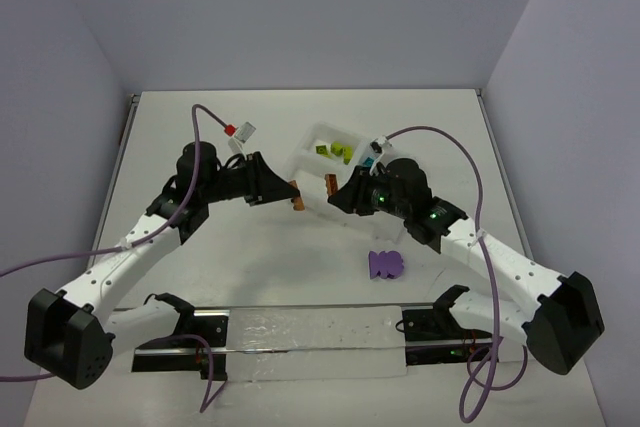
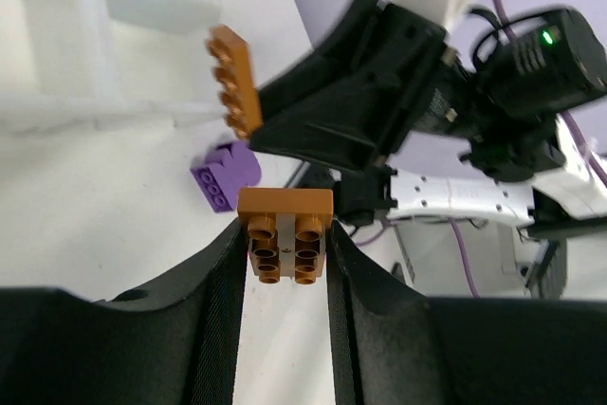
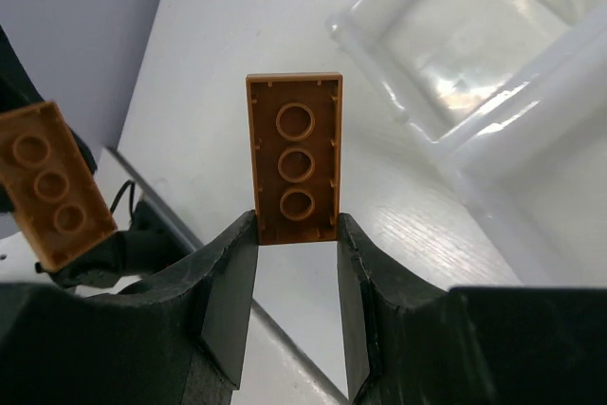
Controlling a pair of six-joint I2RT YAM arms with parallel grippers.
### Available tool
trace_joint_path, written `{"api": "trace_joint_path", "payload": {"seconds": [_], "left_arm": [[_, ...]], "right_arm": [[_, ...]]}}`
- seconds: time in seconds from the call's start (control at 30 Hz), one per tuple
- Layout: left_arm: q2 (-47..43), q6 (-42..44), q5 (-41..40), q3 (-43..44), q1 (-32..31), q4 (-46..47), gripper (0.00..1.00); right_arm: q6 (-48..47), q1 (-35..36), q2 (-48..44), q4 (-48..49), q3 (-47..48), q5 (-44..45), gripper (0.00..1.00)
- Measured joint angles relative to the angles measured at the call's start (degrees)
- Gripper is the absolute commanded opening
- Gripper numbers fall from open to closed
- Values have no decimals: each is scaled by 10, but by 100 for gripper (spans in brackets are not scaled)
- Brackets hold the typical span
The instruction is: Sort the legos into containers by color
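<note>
My left gripper (image 1: pixel 288 193) is shut on an orange-brown brick (image 2: pixel 285 234), held above the table just left of the white tray (image 1: pixel 308 142). My right gripper (image 1: pixel 338 190) is shut on a flat orange-brown plate (image 3: pixel 294 158), held at the tray's near edge; it also shows in the left wrist view (image 2: pixel 235 79). The two held pieces sit a short gap apart. Lime green bricks (image 1: pixel 338 151) lie in a far compartment and a teal brick (image 1: pixel 367 161) in the right one. A purple clump (image 1: pixel 385 264) lies on the table, also in the left wrist view (image 2: pixel 226 174).
A long clear strip with black brackets (image 1: pixel 300 335) lies along the near edge between the arm bases. Purple cables loop from both arms. A small red-and-white connector (image 1: pixel 240 132) sits on the left arm's cable. Walls close in the table at the back and sides.
</note>
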Motion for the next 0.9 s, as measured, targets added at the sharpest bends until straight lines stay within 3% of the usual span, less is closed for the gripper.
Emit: {"api": "trace_joint_path", "payload": {"seconds": [0.7,0.9], "left_arm": [[279,117,-168,313,0,-249,0],[329,137,-199,356,0,-276,0]], "right_arm": [[-29,0,2,-182,83,131,0],[-36,0,19,-209,128,137,0]]}}
